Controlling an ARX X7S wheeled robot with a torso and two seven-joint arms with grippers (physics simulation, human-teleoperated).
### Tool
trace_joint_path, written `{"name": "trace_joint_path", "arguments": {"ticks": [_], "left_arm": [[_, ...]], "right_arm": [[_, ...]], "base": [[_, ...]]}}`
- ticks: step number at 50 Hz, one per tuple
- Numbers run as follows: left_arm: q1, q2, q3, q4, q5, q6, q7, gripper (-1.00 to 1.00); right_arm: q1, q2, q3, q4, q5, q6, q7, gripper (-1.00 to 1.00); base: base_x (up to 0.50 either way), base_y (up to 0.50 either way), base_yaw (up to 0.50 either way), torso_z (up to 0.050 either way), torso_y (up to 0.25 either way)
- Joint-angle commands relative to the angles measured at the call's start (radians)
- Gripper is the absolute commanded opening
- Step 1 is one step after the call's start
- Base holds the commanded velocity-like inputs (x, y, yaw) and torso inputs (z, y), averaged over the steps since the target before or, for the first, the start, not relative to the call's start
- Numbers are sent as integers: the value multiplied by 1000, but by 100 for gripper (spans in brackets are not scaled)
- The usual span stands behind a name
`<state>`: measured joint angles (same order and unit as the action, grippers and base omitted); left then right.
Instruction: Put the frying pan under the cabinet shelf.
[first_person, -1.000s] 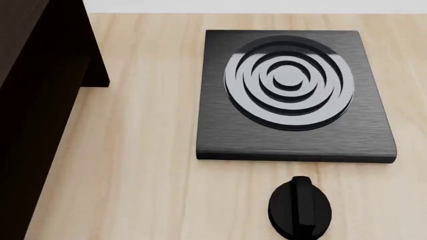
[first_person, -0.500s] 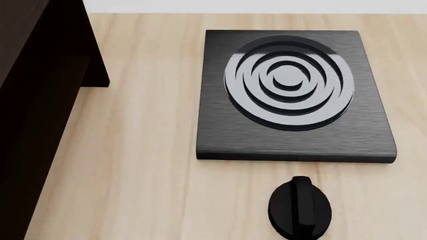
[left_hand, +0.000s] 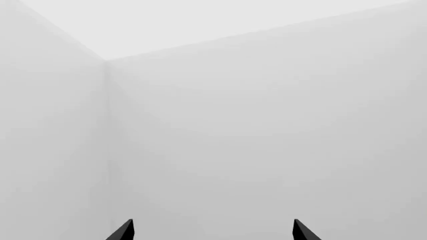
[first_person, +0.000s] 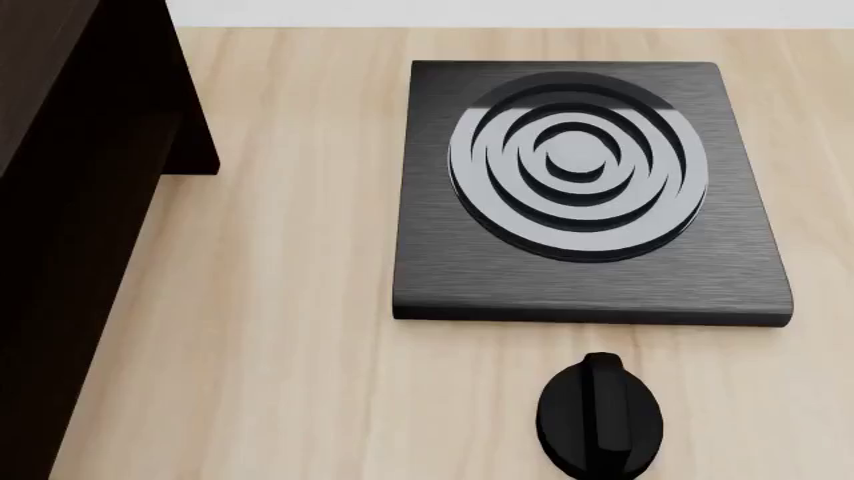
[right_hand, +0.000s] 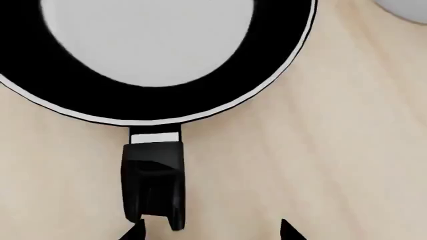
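The frying pan (right_hand: 147, 45) fills the right wrist view: a round black pan with a glossy pale inside, lying on the light wooden table. Its black handle (right_hand: 153, 185) reaches toward my right gripper (right_hand: 212, 231). That gripper is open above the table with nothing between its fingers, and the handle's end lies just beside one fingertip (right_hand: 135, 231). My left gripper (left_hand: 213, 231) is open and faces only blank white walls. The cabinet shelf (first_person: 80, 200), very dark wood, stands along the left of the head view. Neither the pan nor either gripper shows in the head view.
A square black stove plate (first_person: 441, 260) with concentric rings lies on the wooden table (first_person: 294, 300). A black knob (first_person: 601, 415) sits in front of the plate. A pale rounded edge (right_hand: 408, 7) shows beyond the pan in the right wrist view.
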<state>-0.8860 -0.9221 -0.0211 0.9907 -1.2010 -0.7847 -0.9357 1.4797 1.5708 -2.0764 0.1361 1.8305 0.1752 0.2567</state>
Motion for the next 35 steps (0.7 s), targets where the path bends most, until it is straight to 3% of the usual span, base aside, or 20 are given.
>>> {"name": "trace_joint_path", "arguments": {"ticks": [1,20,29,35], "left_arm": [[13,-1,4,-3,19,11,8,100],[26,-13,-1,2,16,26,0,100],[34,-16,-3,1,21,36,1,100],[42,-16,-3,-1,27,44,4,100]], "right_arm": [[-190,0,-84,-27,33,-125,-3,-100],[-119,0,-7,-36,20,-49,48,-100],[126,0,242,-19,-65,345,116,-100],[280,0,401,-101,-45,592,250,-100]], "base": [[0,0,0,0,0],[0,0,0,0,-1],[0,0,0,0,0],[0,0,0,0,0]]}}
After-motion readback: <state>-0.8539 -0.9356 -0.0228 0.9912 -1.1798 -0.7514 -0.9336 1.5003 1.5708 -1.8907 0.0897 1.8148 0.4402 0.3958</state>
